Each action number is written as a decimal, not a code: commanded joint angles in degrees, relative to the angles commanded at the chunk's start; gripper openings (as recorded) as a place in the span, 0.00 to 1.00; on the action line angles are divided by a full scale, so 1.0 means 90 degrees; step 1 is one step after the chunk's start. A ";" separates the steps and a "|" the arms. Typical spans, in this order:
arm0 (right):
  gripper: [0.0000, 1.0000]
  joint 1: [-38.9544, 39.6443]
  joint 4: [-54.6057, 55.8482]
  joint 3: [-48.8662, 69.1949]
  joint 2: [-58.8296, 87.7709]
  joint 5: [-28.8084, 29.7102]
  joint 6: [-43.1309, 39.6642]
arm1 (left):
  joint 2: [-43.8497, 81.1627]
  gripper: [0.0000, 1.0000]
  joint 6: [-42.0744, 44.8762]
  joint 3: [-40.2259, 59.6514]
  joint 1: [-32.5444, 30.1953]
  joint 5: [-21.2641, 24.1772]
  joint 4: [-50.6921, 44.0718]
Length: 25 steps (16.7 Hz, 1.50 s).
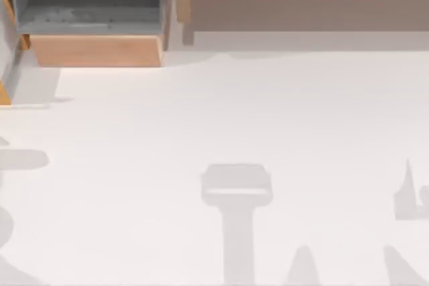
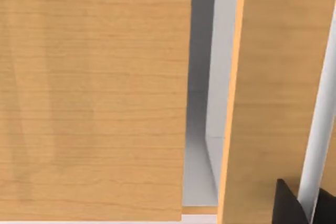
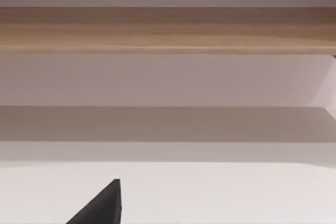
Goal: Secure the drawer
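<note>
The drawer [image 1: 94,50] stands pulled out at the table's far left. Beside it, an open compartment's light-orange panel faces me and its grey inner floor [image 1: 90,5] lies open to view behind it. In the left wrist view the drawer's wooden panel [image 2: 94,93] is very close. A grey gap [image 2: 202,103] and a second wooden board [image 2: 273,93] lie beside it. Dark parts of my left gripper [image 2: 304,211] show against that second board, with a pale strip [image 2: 320,129] running past them. A dark tip of my right gripper [image 3: 102,208] hangs over the white table, facing the shelf unit.
A wider wooden shelf unit [image 1: 301,5] with a beige-grey face runs along the back right. The drawer's wooden front stands at the far left edge. Arm shadows fall across the white table [image 1: 201,118] near the front.
</note>
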 joint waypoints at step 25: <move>1.00 0.0000 0.0000 0.0000 0.0000 0.0000 0.0000 | 0.1494 0.00 -0.0059 0.3325 -0.0964 -0.0971 -0.1803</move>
